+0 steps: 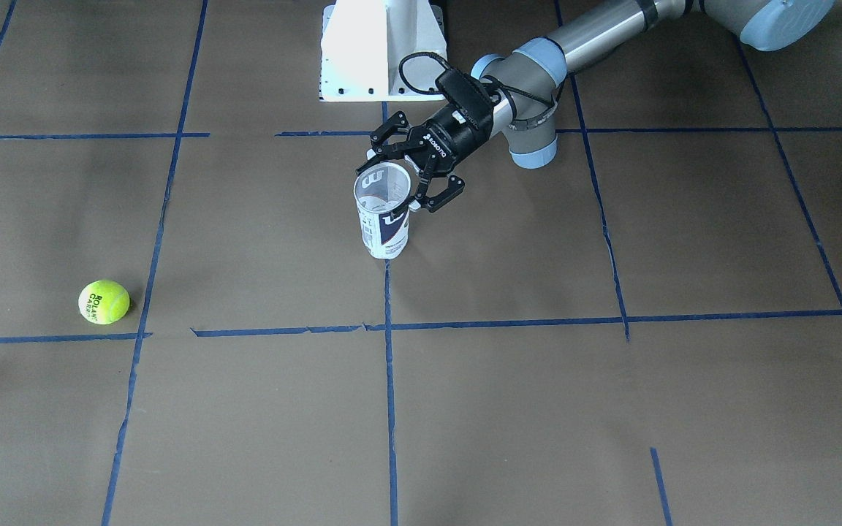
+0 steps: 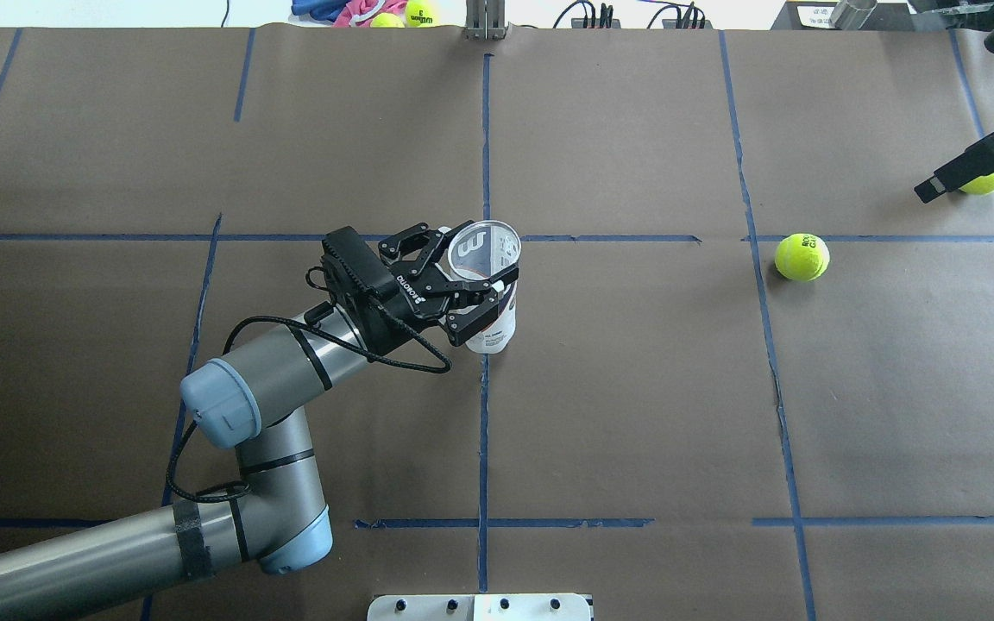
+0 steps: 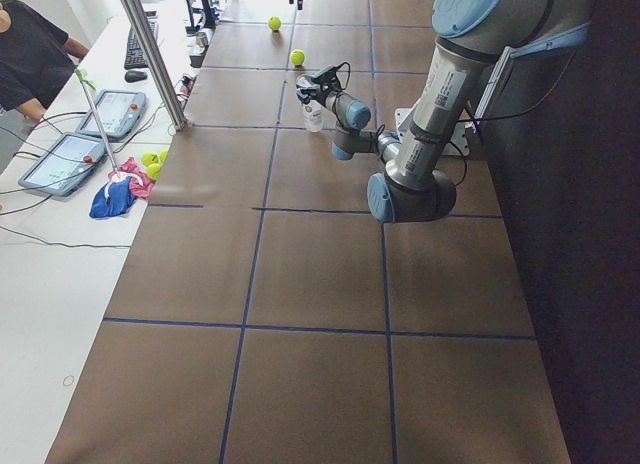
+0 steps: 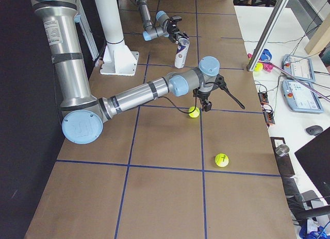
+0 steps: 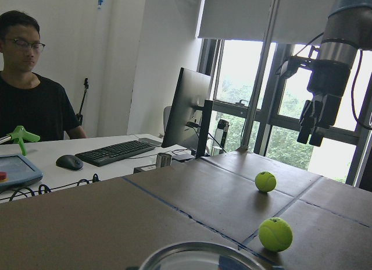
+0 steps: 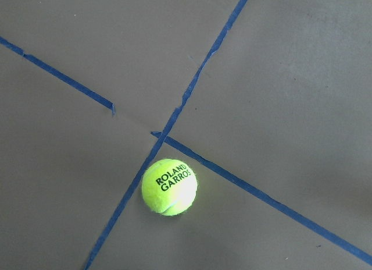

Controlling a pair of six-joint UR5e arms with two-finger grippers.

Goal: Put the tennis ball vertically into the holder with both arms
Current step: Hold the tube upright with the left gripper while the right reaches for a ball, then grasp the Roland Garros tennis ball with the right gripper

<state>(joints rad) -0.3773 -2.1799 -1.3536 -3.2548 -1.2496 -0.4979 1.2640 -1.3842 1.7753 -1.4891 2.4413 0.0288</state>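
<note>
The holder (image 1: pixel 384 230) is a clear can with a white and navy label. It stands upright with its mouth open upward near the table's middle (image 2: pixel 491 332). My left gripper (image 2: pixel 473 263) comes in from the side and is opening around its upper part, just below the rim (image 5: pixel 203 249). The tennis ball (image 1: pixel 103 302) with "Roland Garros" print (image 2: pixel 802 256) lies on the table by a tape crossing, far to the robot's right of the holder (image 6: pixel 169 187). My right gripper (image 5: pixel 311 143) hangs fingers-down, high over that area, open and empty.
A second tennis ball (image 2: pixel 984 181) lies farther toward the table's right end. The white pedestal (image 1: pixel 381 51) stands behind the holder. An operator (image 5: pixel 29 95) sits at a side desk with a keyboard and monitor. More balls (image 2: pixel 419 13) lie past the far edge.
</note>
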